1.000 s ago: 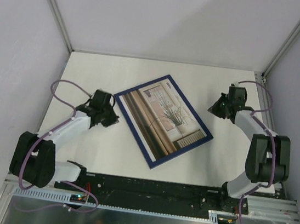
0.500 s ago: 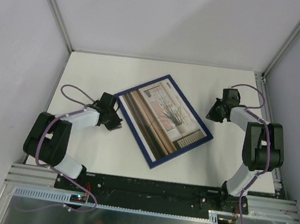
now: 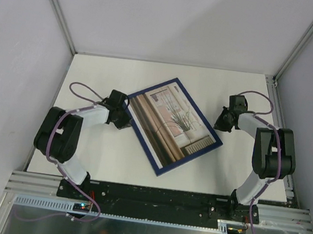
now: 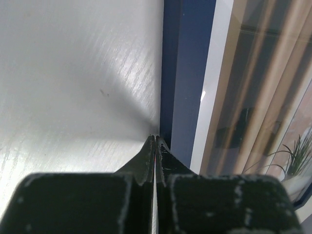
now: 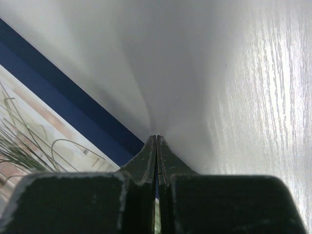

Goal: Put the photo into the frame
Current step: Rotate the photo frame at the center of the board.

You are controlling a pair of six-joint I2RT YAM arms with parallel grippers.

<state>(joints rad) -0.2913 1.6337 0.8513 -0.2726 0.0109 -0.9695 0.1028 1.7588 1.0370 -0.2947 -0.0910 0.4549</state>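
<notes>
My left fingers [image 4: 155,146], pinched shut, sit right at the long left edge of the frame [image 4: 185,73] (thin, smooth, navy). It lies flat and slantwise on the pale worktop [image 3: 115,163], with the glossy photo [image 3: 169,127] inside it. My right fingers [image 5: 156,144], also closed, rest just beside the opposite long edge.

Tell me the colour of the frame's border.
Navy blue; the frame shows it best, close up, in the left wrist view.
</notes>
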